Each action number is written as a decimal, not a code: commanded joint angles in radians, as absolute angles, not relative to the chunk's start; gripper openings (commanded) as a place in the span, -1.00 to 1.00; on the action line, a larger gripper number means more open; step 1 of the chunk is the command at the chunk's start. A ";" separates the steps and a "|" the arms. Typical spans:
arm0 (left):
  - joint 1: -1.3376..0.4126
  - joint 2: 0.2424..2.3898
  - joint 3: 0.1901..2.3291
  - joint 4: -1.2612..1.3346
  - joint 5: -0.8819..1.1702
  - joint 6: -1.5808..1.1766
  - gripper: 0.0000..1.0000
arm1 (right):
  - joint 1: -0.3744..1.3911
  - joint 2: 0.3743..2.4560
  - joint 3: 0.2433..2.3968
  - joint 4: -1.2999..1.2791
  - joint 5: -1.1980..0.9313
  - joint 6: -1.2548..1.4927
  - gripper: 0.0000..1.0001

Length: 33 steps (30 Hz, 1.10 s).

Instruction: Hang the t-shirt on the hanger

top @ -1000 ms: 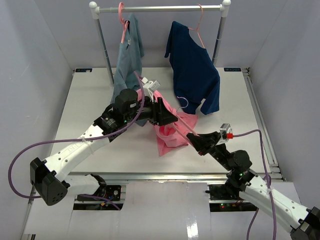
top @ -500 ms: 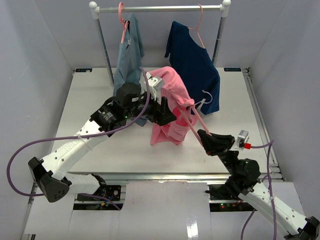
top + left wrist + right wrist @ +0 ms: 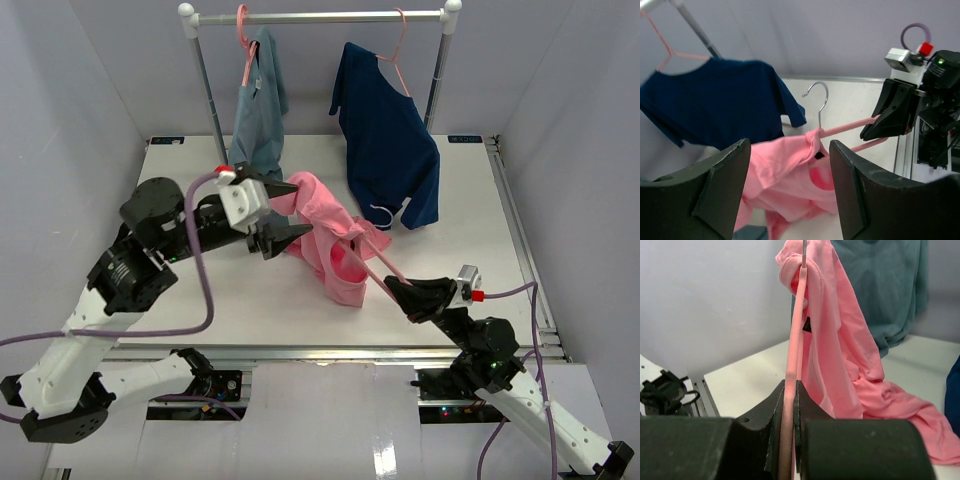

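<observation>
Centrally on the white table (image 3: 470,230), the salmon-pink t-shirt (image 3: 325,230) hangs in a bunched heap from the hanger (image 3: 375,265), raised at its far-left end while its lower folds trail on the tabletop. The right gripper (image 3: 397,288) comes in from the near right, and its 2 fingers are clamped tight on the bare pink arm of the hanger; the right wrist view shows the pink bar (image 3: 795,340) pinched in the narrow slot of the right gripper (image 3: 791,405) and running away towards the cloth (image 3: 835,340). From the left wrist view, the hanger's thin metal hook (image 3: 820,100) stands upright out of the gathered fabric (image 3: 785,170), and the hanger's right side sticks out uncovered to the black fingers of the right gripper (image 3: 875,127). The left gripper (image 3: 300,210) sits at the shirt's left side with its jaws spread wide; in its own camera the left gripper (image 3: 790,195) frames the shirt, and whether the fingers touch the cloth cannot be told. At the far edge a rack (image 3: 320,16) carries a grey-blue shirt (image 3: 258,110) on the left and a navy shirt (image 3: 390,150) on the right, each on a pink hanger; the navy shirt's hem hangs just beyond the pink shirt.
</observation>
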<state>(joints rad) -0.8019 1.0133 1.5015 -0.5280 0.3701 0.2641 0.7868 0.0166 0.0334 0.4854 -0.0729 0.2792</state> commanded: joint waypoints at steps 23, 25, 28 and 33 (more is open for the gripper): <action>-0.841 0.893 1.263 -0.776 0.463 0.654 0.22 | 0.787 -0.096 0.053 0.408 -0.213 0.281 -0.84; -0.844 0.888 1.215 -0.748 0.418 0.679 0.20 | 0.787 -0.094 0.063 0.406 -0.213 0.281 -0.84; -0.861 0.877 1.131 -0.646 0.357 0.726 0.21 | 0.787 -0.065 0.086 0.394 -0.207 0.299 -0.84; -0.883 0.865 1.040 -0.546 0.292 0.803 0.21 | 0.787 -0.005 0.125 0.365 -0.222 0.323 -0.84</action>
